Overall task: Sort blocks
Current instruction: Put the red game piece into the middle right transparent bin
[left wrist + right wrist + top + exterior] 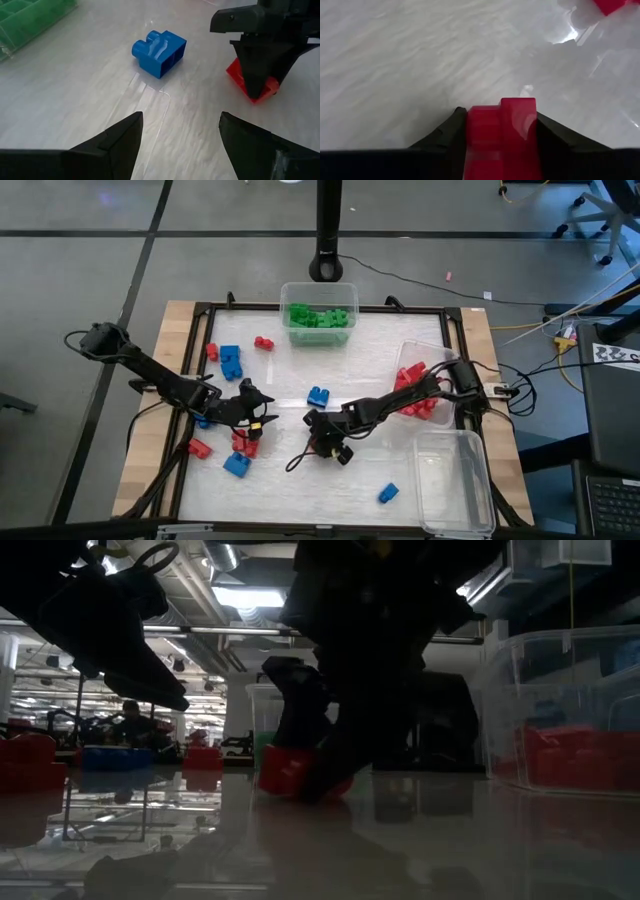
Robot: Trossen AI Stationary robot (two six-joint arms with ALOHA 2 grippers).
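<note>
Red and blue studded blocks lie scattered on the white table. My right gripper (322, 438) is low over the table's middle, shut on a red block (502, 132), which the gripper hides in the high view. My left gripper (180, 120) hangs open just left of it (255, 412), touching nothing. A blue block (159, 52) (319, 396) lies on its side beyond the left fingers. Green blocks fill the far tub (318, 315). Red blocks sit in the right tub (420, 385). My right gripper pinches the red block (252, 87) between its two fingers, one on each side face. The fingers point down at it from above. The block's lower edge (295, 780) is at the table surface; I cannot tell whether it rests there.
An empty clear tub (455, 480) stands at the near right corner. Loose red blocks (245, 442) (200, 447) and blue ones (237, 465) (231, 360) (388, 493) lie around the left gripper and near the front. A black frame (200, 310) borders the table.
</note>
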